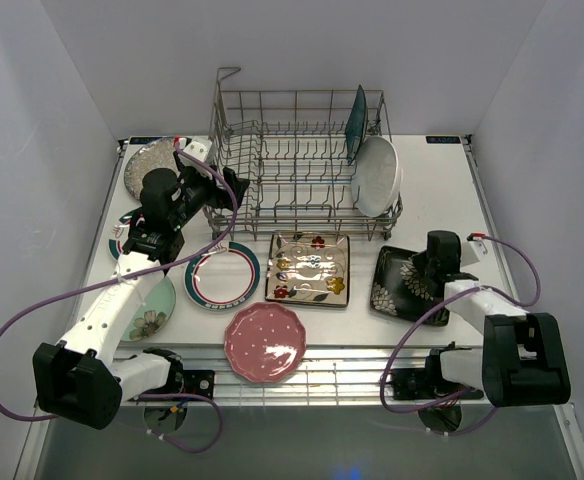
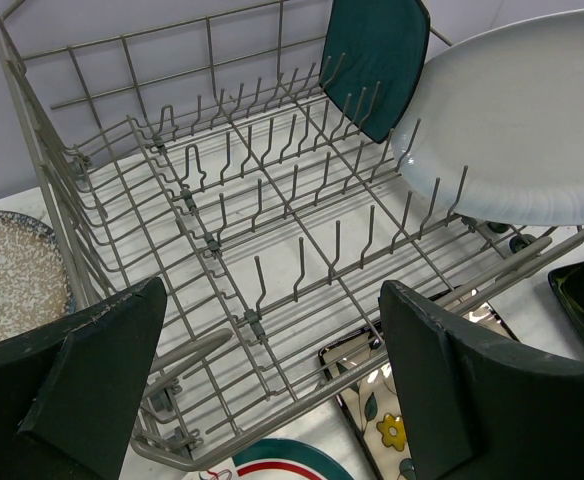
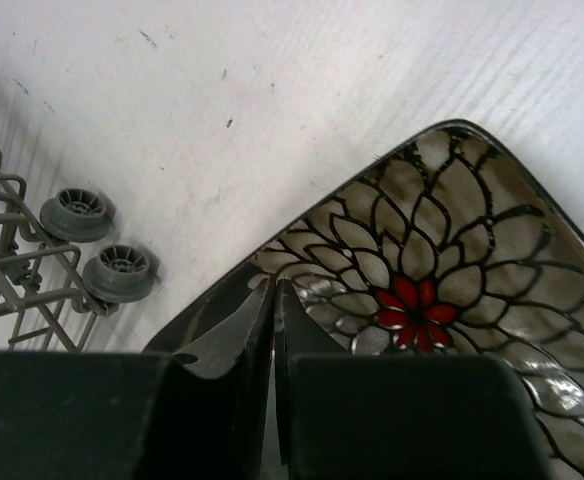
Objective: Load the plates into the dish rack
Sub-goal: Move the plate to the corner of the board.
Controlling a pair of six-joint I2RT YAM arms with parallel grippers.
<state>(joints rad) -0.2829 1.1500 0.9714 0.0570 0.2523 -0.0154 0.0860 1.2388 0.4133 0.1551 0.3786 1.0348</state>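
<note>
The grey wire dish rack [image 1: 292,170] stands at the back. A teal plate [image 1: 357,122] and a white oval plate [image 1: 379,175] stand upright at its right end. My left gripper [image 1: 234,185] hangs open at the rack's front left corner, over its tines [image 2: 272,285], holding nothing. My right gripper [image 1: 424,277] is shut, its tips [image 3: 274,282] resting on the far rim of the black floral square plate [image 3: 442,270], which lies flat. Nothing is between its fingers. Flat on the table lie the cream floral [image 1: 309,268], teal-rimmed [image 1: 222,276], pink scalloped [image 1: 265,342], pale green [image 1: 154,305] and speckled [image 1: 150,160] plates.
A flat wire grate [image 1: 312,378] lies along the table's near edge between the arm bases. The rack's small grey wheels [image 3: 102,245] sit just behind the black plate. White walls close in the left, right and back. Purple cables loop beside both arms.
</note>
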